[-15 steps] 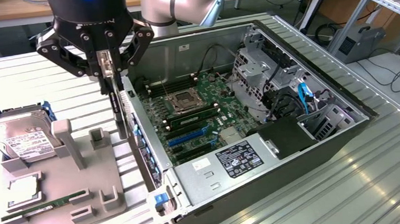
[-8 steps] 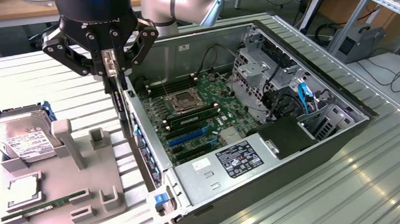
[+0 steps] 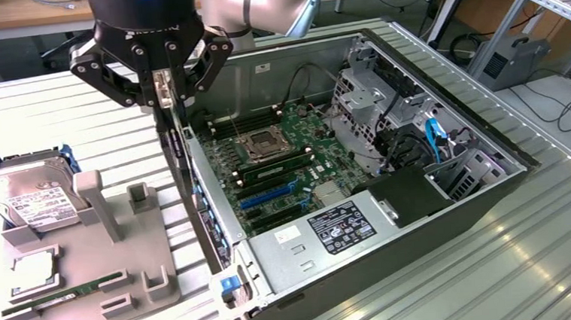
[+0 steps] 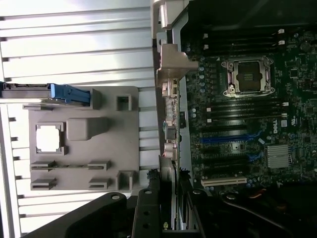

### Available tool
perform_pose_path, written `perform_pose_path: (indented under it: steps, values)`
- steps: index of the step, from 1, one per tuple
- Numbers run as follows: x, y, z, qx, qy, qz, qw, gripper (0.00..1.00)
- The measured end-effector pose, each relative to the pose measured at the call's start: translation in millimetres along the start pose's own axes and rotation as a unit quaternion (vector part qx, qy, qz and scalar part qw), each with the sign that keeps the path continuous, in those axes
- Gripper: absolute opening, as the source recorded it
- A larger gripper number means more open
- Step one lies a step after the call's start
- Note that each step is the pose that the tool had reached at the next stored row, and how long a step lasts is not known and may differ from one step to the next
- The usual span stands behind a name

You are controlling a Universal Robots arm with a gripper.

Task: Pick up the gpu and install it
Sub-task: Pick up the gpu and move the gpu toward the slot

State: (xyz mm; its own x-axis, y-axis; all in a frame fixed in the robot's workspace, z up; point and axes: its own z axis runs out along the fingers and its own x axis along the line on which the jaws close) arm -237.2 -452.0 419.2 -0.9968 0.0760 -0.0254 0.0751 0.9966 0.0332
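The gripper [image 3: 167, 100] has its jaws pinched on the gpu [image 3: 173, 141], which is held edge-on. The card hangs just above the rear wall of the open computer case [image 3: 258, 64], beside the motherboard [image 3: 285, 160].

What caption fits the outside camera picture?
Gripper holds the gpu edge-on at the open computer case, beside the grey parts tray.

An open computer case [image 3: 269, 67] lies on its side on a slatted metal table [image 3: 475, 282]. Inside it, the motherboard [image 3: 285, 160] faces up, with an empty CPU socket [image 3: 264, 142] and blue expansion slots [image 3: 268, 195] just beside it. A labelled power supply [image 3: 341, 228] fills the near end. Towards the exterior view's left stands a grey fixture [image 3: 102, 263] – it carries a silver hard drive [image 3: 32, 196] in a blue caddy, a processor chip [image 3: 34, 270] and a green RAM stick [image 3: 49, 301].
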Motion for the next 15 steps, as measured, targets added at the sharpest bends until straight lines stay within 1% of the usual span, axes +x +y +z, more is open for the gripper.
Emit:
perform_pose_path:
  steps: [15]
  values:
    - [-14.8,1.1,0.4,0.0016,-0.0001,0.000,1.0000,0.26]
